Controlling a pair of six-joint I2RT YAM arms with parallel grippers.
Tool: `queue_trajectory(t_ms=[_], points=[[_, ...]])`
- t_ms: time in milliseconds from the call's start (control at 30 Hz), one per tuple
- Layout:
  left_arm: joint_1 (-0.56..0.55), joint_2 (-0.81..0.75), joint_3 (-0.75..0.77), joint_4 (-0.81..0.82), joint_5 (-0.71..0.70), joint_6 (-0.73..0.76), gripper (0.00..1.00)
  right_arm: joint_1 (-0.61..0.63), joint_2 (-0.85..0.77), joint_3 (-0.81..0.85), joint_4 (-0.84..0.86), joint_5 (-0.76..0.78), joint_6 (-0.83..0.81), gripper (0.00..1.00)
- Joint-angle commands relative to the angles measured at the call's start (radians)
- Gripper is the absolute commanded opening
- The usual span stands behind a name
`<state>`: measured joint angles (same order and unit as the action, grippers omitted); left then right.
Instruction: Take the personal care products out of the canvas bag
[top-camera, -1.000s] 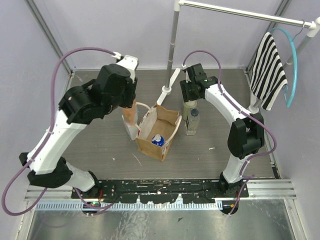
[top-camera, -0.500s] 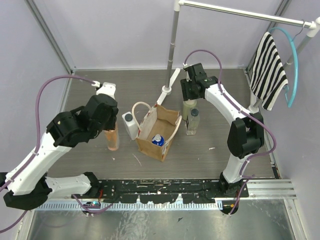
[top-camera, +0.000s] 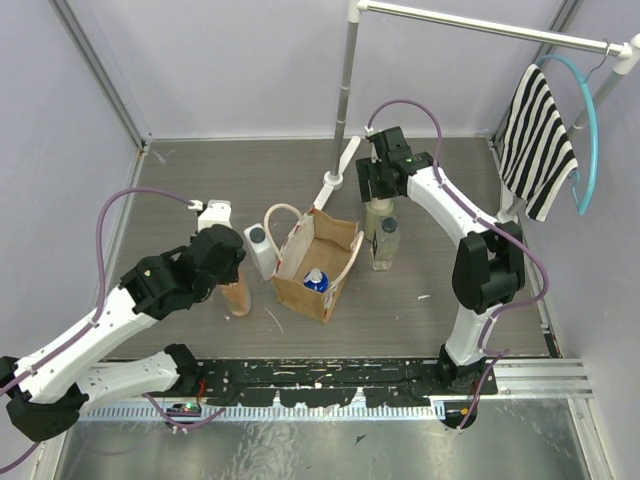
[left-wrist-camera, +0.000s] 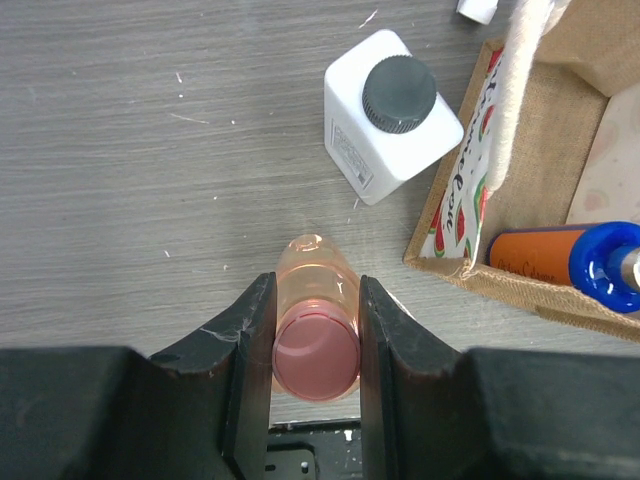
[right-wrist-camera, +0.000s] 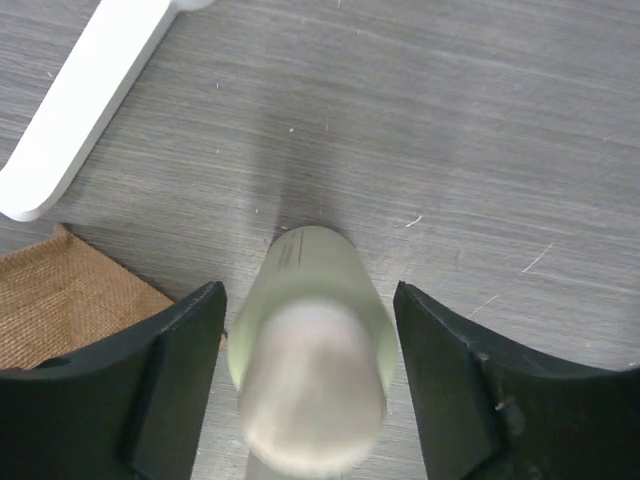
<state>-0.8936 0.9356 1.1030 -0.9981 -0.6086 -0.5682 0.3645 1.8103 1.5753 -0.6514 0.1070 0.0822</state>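
The canvas bag is coarse woven cloth; the table shows matt grey wood grain. The peach-orange bottle is glossy translucent plastic, the white squarish bottle smooth and opaque.

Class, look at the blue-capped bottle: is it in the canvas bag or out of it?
In. The blue-capped bottle sits between the walls of the open canvas bag, below its rim, in both the top and left wrist views.

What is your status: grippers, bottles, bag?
Left gripper shut on peach bottle, outside bag. Right gripper open around cream bottle. Blue-capped bottle inside bag. White bottle close beside bag.
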Motion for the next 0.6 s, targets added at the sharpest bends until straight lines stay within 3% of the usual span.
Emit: queue_trajectory(t_ms=[0, 167, 267, 400, 567], points=[[0.003, -0.046, -0.06, 0.169, -0.058, -0.053, 0.0, 0.001, 0.035, 0.011, -0.021, -0.018, 0.01, 0.79], [0.003, -0.076, -0.147, 0.224, -0.044, -0.104, 0.0, 0.006, -0.022, 0.022, -0.043, -0.03, 0.005, 0.86], [0.004, -0.104, -0.197, 0.26, -0.029, -0.123, 0.0, 0.048, -0.106, 0.018, -0.042, 0.057, 0.005, 0.86], [0.003, -0.113, -0.229, 0.273, -0.018, -0.125, 0.0, 0.174, -0.235, 0.029, -0.047, 0.205, -0.014, 0.86], [0.004, -0.078, -0.251, 0.274, 0.007, -0.136, 0.04, 0.323, -0.338, 0.046, -0.082, 0.156, -0.009, 0.85]])
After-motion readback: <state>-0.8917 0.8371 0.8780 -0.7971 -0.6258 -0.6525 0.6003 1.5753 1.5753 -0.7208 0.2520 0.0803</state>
